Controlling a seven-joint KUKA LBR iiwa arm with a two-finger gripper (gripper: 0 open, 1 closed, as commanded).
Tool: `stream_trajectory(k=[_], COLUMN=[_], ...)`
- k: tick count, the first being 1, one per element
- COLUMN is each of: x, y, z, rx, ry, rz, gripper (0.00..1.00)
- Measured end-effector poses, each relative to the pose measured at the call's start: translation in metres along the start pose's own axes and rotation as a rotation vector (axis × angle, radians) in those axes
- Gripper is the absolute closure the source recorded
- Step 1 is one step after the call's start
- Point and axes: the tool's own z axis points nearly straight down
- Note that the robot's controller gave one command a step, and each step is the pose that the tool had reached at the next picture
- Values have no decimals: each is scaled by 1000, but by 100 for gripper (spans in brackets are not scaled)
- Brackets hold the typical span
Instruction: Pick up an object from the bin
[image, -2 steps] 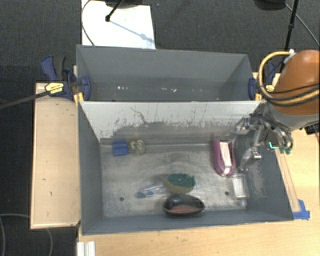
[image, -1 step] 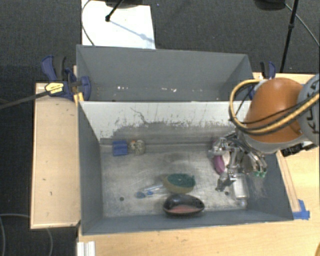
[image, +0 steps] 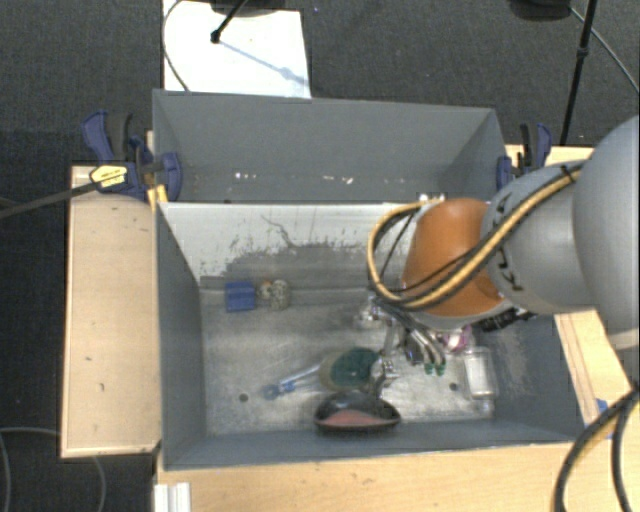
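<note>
One dark green round thing lies on the floor of the grey bin, just to the left of the claw and a touch below its tip. The claw's metal end comes down right at that thing's right edge, so close that touching or barely apart cannot be told. Whether the claw is open or closed cannot be told either, since the orange cover and the yellow and black cables on the wrist hang over it, and nothing can be made out in its grasp.

The rest of the bin's load, taken from the far left:

- A small blue block sits well to the left of the claw and farther back, near the foot of the rear wall.
- A pale greyish lump sits just beside the block, on the side nearer the claw.
- A thin blue stick lies slantwise on the floor, left of the claw and a little forward of it. Its right end runs up to the green thing, and whether the two are one piece cannot be told.
- A dark oval thing with a reddish face lies by the front wall, forward of the claw and slightly left, just beside the green thing.
- A small pink piece shows to the right of the claw, close under the wrist.
- A clear, whitish packet lies farther right again, apart from the claw
</note>
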Motion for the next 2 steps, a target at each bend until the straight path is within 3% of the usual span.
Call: stream_trajectory(k=[1, 2], x=[-2, 2], y=[-2, -2], z=[-4, -168], rx=[0, 0], ry=[-6, 2], rz=[-1, -345], gripper=[100, 100])
